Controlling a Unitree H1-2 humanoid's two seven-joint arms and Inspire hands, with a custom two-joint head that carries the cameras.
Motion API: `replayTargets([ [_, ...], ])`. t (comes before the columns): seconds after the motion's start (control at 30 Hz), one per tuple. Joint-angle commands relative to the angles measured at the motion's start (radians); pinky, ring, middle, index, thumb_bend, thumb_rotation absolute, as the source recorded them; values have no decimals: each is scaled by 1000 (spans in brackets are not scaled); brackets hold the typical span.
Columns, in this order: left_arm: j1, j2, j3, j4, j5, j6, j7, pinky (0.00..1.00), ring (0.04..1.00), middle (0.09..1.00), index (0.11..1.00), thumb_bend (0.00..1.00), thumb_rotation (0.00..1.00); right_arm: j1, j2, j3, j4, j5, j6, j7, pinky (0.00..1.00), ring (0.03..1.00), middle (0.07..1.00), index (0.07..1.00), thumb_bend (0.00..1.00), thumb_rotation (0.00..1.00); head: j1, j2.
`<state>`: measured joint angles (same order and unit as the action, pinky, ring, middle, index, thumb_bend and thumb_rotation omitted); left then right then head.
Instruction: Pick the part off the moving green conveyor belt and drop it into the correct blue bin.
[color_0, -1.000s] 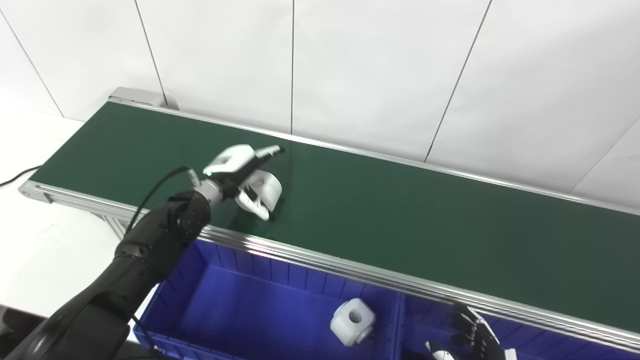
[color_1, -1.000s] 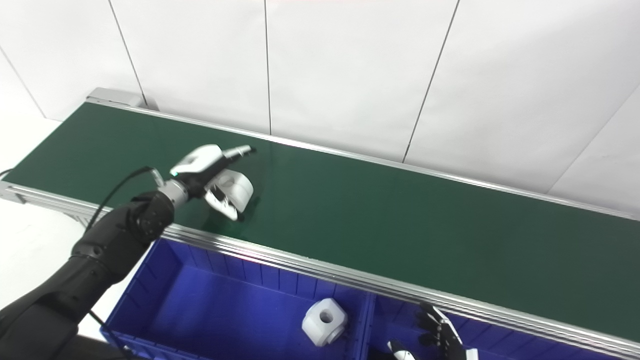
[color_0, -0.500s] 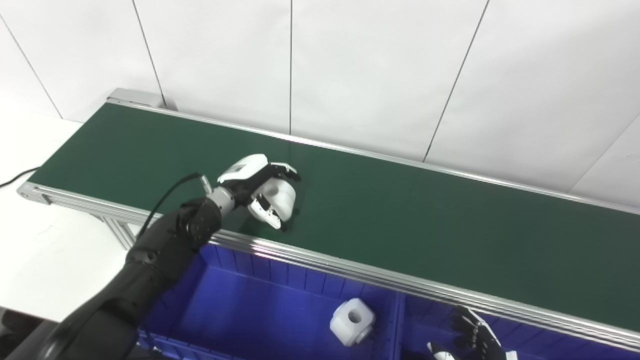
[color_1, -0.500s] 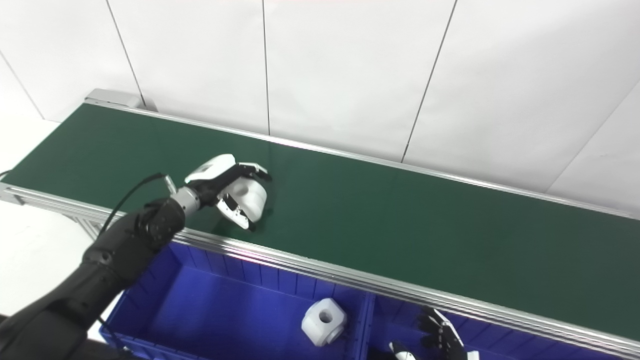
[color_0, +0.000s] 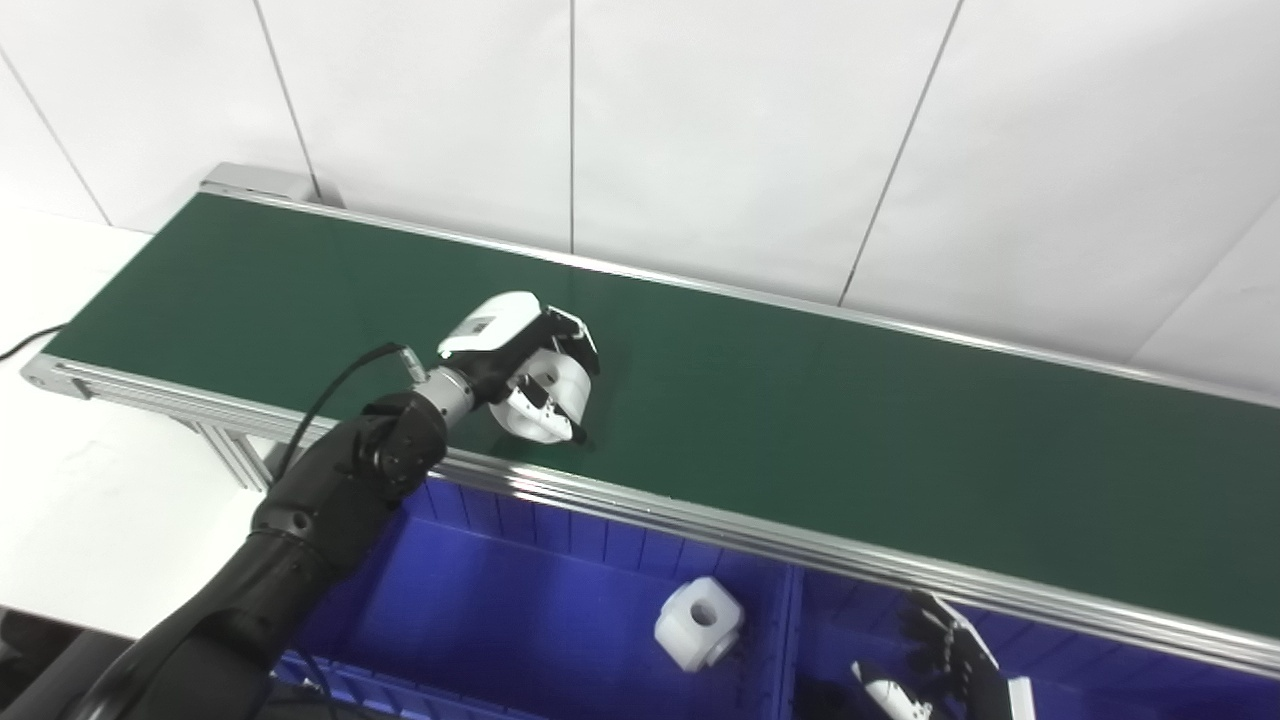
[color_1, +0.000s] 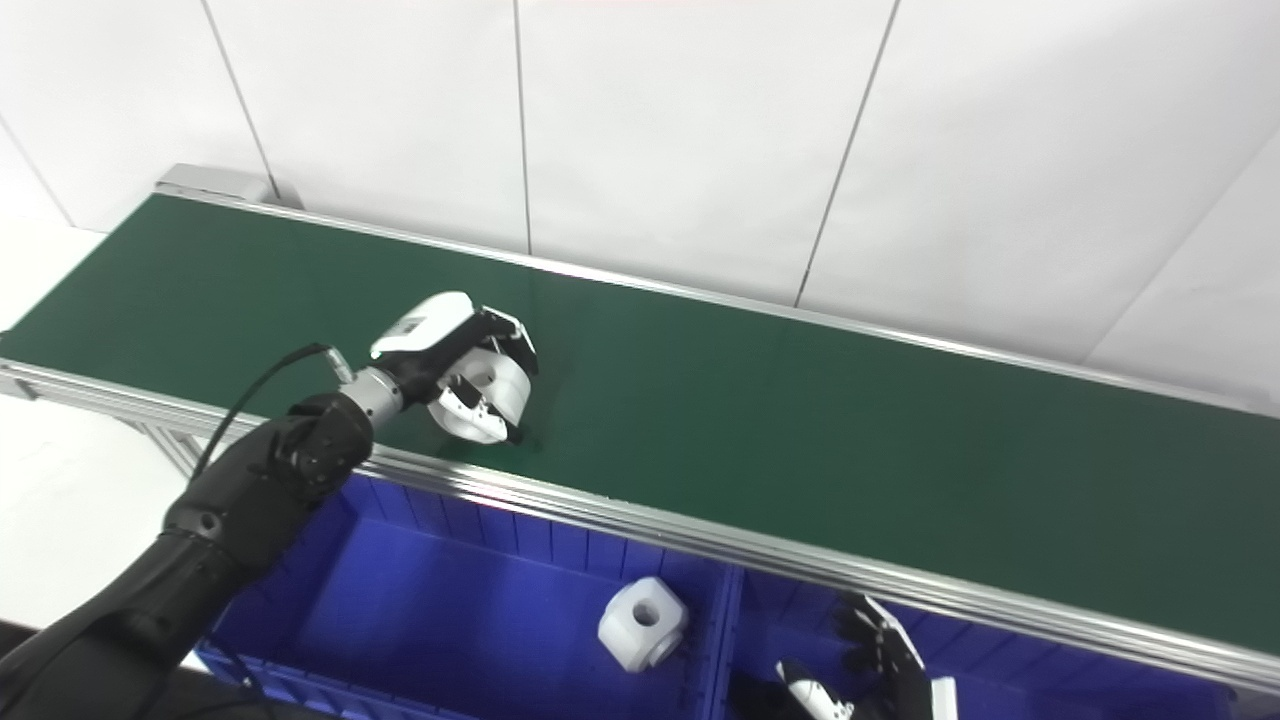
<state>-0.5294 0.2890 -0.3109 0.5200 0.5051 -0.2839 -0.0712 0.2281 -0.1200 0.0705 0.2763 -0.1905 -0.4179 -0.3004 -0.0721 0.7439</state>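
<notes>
robot hand on the left (color_0: 525, 365), white-shelled with black fingers, is curling around a white rounded plastic part with a hole through it (color_0: 548, 395). its fingers are wrapping over the top and far side while the thumb is pressing the near side, so the part is being pinched. the part is sitting low over the long dark green conveyor belt (color_0: 850, 430), close to the belt's near aluminium rail (color_1: 700, 540); whether it is touching the belt cannot be told. the black left arm is reaching up and across from the lower left, probably so the hand can close on the part from the side as the belt carries it.

below the rail, a blue plastic bin with ribbed walls (color_0: 470, 560) is sitting ready to catch drops. a second white blocky part with a round hole (color_0: 698, 622) is lying in that bin near the divider wall. to the right of the divider, another blue bin compartment (color_1: 1050, 650) is showing. the right robot hand (color_1: 885, 665) is waiting low over that compartment with its dark fingers spread and holding nothing.

counting: two robot hands, two white parts, one belt, two blue compartments in view. judging by the grip, the pick is underway and the drop is not yet done.
</notes>
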Motion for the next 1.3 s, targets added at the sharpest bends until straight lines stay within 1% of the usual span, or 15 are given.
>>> replayTargets([
  [0.0, 18, -1, 26, -97, -58, -20, -6, 492, 430, 508, 511, 499, 0, 0, -5, -3, -33, -19, -51, -23, 695, 732, 734, 769, 722, 435, -11, 11],
  [0.27, 224, -45, 37, -382, -181, -8, -79, 438, 416, 489, 541, 496, 0, 21, 10, -19, -88, -41, -39, -7, 693, 732, 734, 770, 717, 441, -49, 64],
  [0.4, 314, -80, 15, -444, -179, -6, -94, 422, 405, 486, 550, 495, 0, 27, 18, -28, -108, -33, -36, 13, 703, 738, 734, 769, 720, 433, -64, 76],
  [0.5, 357, -103, -7, -410, -158, -26, -91, 409, 397, 486, 554, 493, 0, 30, 22, -35, -114, -29, -30, 24, 717, 741, 731, 768, 744, 460, -68, 79],
  [0.7, 393, -133, -53, -258, -66, 21, -79, 405, 389, 483, 556, 492, 0, 45, 23, -47, -143, -42, -28, 41, 693, 726, 728, 770, 720, 463, -82, 103],
  [0.83, 373, -130, -80, -221, -14, 88, -105, 435, 404, 485, 550, 493, 0, 49, 21, -56, -146, -38, -28, 53, 692, 724, 729, 769, 722, 478, -75, 108],
  [0.93, 367, -130, -93, -227, 17, 138, -118, 483, 423, 488, 540, 496, 0, 50, 23, -62, -150, -34, -26, 60, 688, 723, 731, 768, 722, 475, -81, 111],
  [0.97, 361, -126, -107, -241, 38, 187, -149, 486, 424, 488, 540, 496, 0, 50, 25, -64, -153, -32, -19, 62, 687, 723, 731, 768, 724, 477, -83, 112],
  [1.0, 357, -123, -118, -251, 52, 223, -172, 519, 514, 484, 535, 504, 0, 50, 26, -66, -155, -31, -15, 62, 687, 721, 730, 766, 733, 480, -83, 112],
  [1.03, 349, -118, -133, -256, 72, 257, -196, 536, 561, 482, 533, 508, 0, 49, 27, -67, -154, -25, -15, 66, 687, 720, 730, 765, 738, 482, -81, 113],
  [1.07, 343, -115, -144, -260, 88, 283, -213, 603, 662, 650, 681, 578, 40, 48, 27, -67, -153, -23, -14, 70, 688, 722, 732, 767, 733, 480, -80, 112],
  [1.1, 339, -114, -153, -263, 101, 306, -226, 646, 720, 730, 746, 609, 71, 46, 26, -68, -149, -29, -18, 69, 689, 723, 733, 768, 731, 480, -77, 111],
  [1.13, 336, -112, -160, -266, 108, 327, -239, 693, 787, 815, 823, 640, 152, 44, 25, -69, -145, -33, -22, 69, 683, 720, 733, 769, 727, 488, -76, 110],
  [1.23, 329, -106, -171, -276, 113, 356, -266, 735, 852, 905, 911, 695, 229, 39, 28, -71, -139, -37, -24, 70, 684, 720, 734, 769, 730, 485, -81, 106],
  [1.27, 330, -105, -171, -279, 112, 352, -265, 737, 854, 909, 916, 698, 231, 39, 30, -72, -139, -38, -20, 70, 684, 720, 734, 769, 731, 484, -85, 103],
])
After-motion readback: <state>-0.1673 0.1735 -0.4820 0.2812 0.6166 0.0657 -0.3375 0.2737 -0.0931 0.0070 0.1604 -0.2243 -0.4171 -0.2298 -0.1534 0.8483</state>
